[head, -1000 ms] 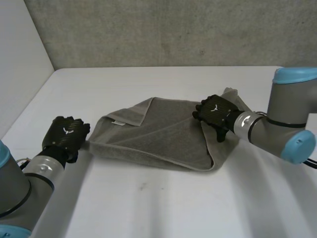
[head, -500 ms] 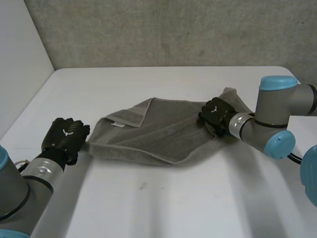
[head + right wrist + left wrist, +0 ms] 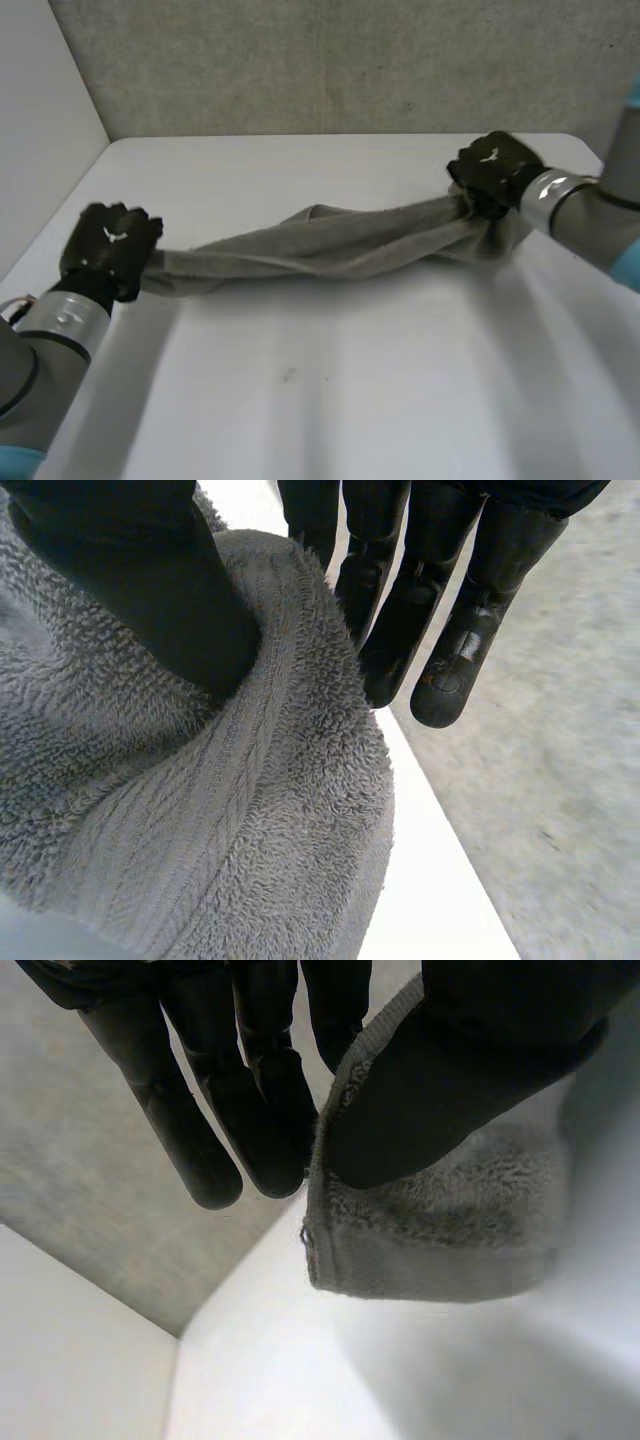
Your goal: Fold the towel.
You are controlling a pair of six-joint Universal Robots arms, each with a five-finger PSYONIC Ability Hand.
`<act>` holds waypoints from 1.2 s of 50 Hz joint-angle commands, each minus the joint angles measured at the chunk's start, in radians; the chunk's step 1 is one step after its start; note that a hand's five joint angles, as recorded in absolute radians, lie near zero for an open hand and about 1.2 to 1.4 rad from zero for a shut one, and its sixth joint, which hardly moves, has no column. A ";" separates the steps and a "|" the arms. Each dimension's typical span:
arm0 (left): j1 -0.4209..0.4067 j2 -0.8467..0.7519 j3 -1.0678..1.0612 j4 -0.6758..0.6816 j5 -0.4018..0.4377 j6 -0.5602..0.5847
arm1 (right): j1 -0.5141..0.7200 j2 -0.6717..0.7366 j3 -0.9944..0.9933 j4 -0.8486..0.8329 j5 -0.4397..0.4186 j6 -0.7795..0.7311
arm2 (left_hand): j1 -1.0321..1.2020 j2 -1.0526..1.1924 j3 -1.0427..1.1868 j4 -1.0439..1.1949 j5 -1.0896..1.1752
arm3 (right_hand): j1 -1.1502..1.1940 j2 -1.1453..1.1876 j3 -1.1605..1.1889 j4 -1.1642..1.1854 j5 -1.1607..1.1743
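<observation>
Towel (image 3: 320, 245) hangs roped over table (image 3: 350, 400). Left hand (image 3: 105, 245) pinches one end, right hand (image 3: 490, 170) the other. We should lower both level with even tension, so it lands flat.

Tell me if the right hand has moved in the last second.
Yes. The right hand has moved back toward the wall and toward the right edge of the table, pinching the towel and stretching it.
</observation>
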 commanded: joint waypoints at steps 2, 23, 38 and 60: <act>0.009 0.089 0.014 -0.018 -0.001 -0.008 | -0.066 -0.145 0.181 0.028 -0.001 0.044 | 0.193 0.178 0.180 0.179 0.181 | 0.469 0.222 0.222 0.206 0.278; 0.007 0.062 -0.026 -0.086 0.037 -0.031 | -0.192 -0.195 0.547 0.070 -0.177 0.029 | 0.193 0.178 0.180 0.179 0.181 | 0.006 -0.240 -0.240 -0.257 -0.184; 0.007 0.049 -0.026 -0.086 0.039 -0.031 | -0.203 -0.204 0.551 0.079 -0.191 -0.028 | 0.193 0.178 0.180 0.179 0.181 | -0.076 -0.323 -0.323 -0.339 -0.267; 0.010 0.025 -0.024 -0.084 0.042 -0.026 | -0.200 -0.278 0.521 0.221 -0.185 -0.175 | 0.193 0.178 0.180 0.179 0.181 | -0.341 -0.587 -0.587 -0.604 -0.531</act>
